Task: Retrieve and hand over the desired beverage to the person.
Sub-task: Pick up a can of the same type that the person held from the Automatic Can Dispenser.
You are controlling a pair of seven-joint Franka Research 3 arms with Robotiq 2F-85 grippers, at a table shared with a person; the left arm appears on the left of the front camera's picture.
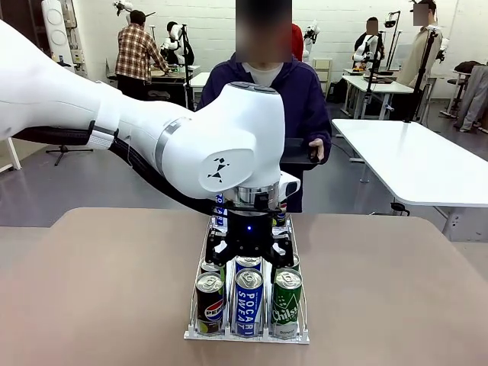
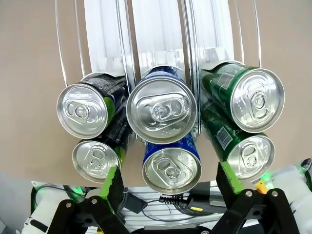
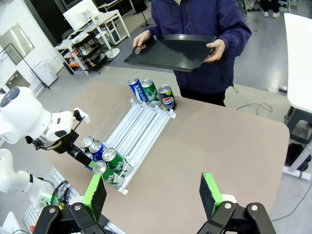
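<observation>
Front: left hand [image 1: 248, 255] spread wide and empty, hanging just above the near-end cans [image 1: 248, 301] in the wire rack [image 1: 248, 336] on the counter [image 1: 99, 290]. The person [image 1: 267, 99] stands at the far side.
Left wrist: green pads [image 2: 114, 185] flank the lower blue can [image 2: 171, 170].
Right wrist: right hand [image 3: 153, 195] wide, empty, above the counter. The person holds a black tray [image 3: 170, 51].

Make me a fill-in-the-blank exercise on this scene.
The person holds a black ____. The rack has ____ lanes. Its middle front can reads Pocari ____. The left jaws stand ____ above the rack.
Missing: tray; three; Sweat; open.
</observation>
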